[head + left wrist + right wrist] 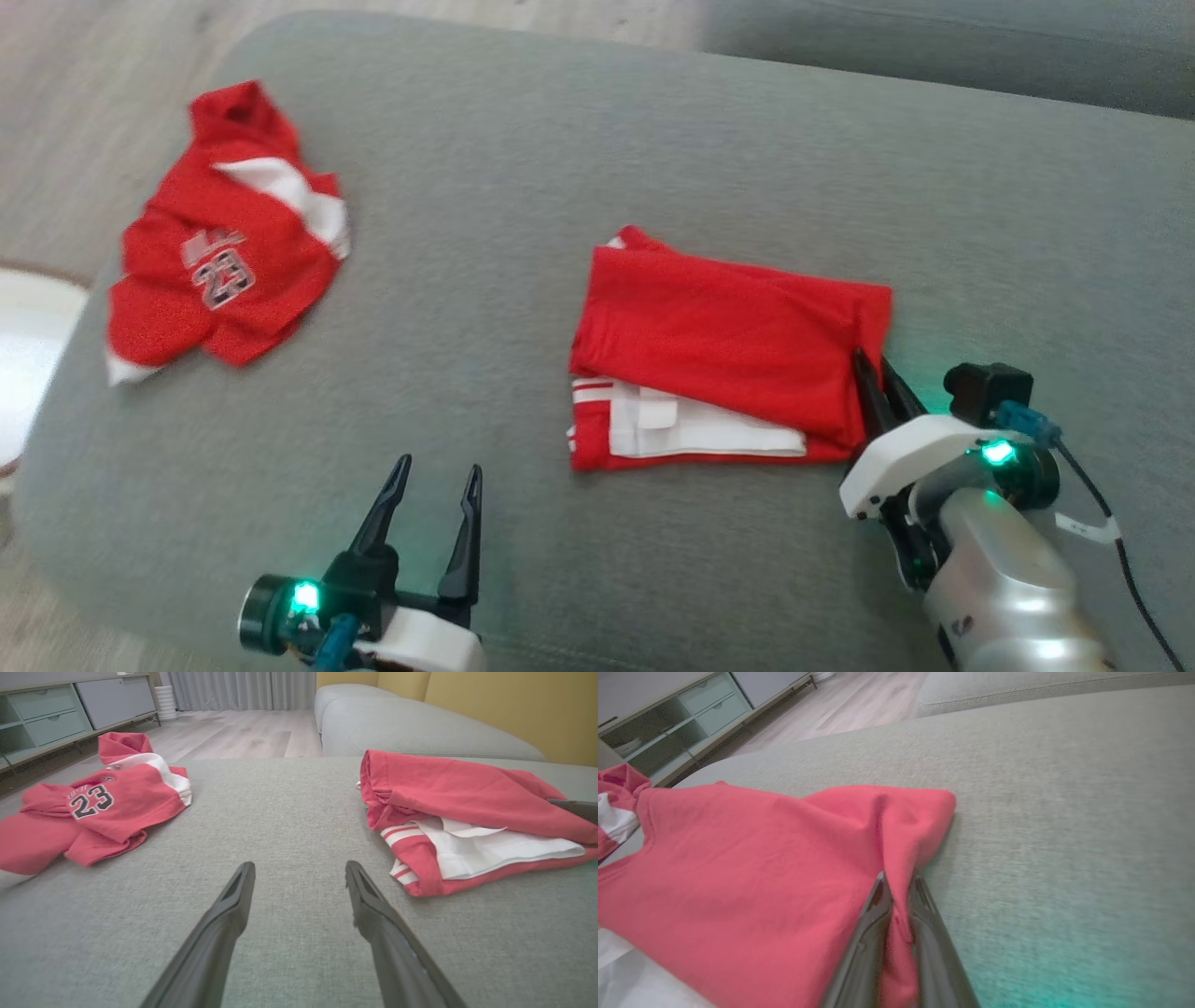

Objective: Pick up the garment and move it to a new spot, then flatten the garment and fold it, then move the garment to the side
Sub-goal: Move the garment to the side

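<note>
The garment point(728, 345) is a folded red piece with white panels and stripes, lying mid-right on the grey cushion point(560, 140). My right gripper point(873, 369) sits at its right edge, shut on a raised pinch of the red top layer. In the right wrist view that red fabric point(738, 868) runs up between the two dark fingers of the gripper point(899, 879). My left gripper point(439, 467) stands open near the front edge, left of the garment, with nothing between its fingers point(233, 905). From there the garment point(467, 793) lies to the right.
A second red jersey point(224, 252) printed with 23 lies crumpled at the cushion's far left, also seen as the jersey point(93, 807). Another grey cushion point(397, 723) sits behind. Wooden floor and a low cabinet point(46, 714) lie beyond; a white round object point(23, 345) is at the left edge.
</note>
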